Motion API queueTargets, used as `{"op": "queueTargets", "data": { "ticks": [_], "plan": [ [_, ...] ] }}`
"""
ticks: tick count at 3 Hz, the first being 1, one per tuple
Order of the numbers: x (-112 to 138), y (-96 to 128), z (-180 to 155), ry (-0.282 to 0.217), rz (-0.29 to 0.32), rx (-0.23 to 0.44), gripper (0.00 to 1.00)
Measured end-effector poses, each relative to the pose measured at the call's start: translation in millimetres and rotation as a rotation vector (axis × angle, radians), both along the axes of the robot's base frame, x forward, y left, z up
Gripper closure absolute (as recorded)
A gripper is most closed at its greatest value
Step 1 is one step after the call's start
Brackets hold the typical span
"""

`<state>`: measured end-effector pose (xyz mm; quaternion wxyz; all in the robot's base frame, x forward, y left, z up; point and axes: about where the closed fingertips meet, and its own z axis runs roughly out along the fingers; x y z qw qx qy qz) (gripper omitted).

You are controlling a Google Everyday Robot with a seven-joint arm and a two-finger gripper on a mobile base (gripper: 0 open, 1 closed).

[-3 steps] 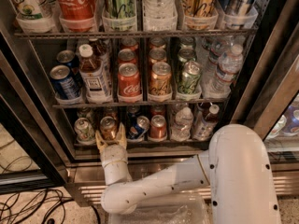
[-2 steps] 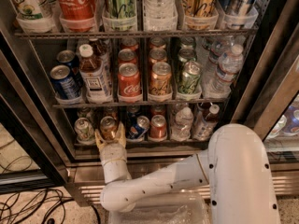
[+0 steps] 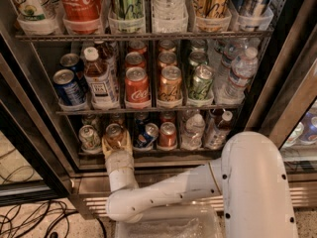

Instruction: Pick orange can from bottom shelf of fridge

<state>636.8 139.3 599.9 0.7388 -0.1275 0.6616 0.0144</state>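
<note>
The gripper [image 3: 117, 142] is closing around the orange can [image 3: 114, 132], its tan fingers [image 3: 106, 146] at the can's left and right sides, with the silver top showing above them. The can stands at the front of the bottom shelf [image 3: 163, 153] of the fridge [image 3: 34, 118], between a pale green can [image 3: 89, 137] and a blue can [image 3: 147, 134]. The white arm [image 3: 163, 190] reaches up to it from below the shelf
</note>
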Motion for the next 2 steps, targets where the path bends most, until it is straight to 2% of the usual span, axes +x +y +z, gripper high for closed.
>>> {"op": "queueTargets", "data": {
  "ticks": [2],
  "plan": [
    [1.8, -2.4, 0.6, 0.037, 0.006, 0.039, 1.00]
  ]
}}
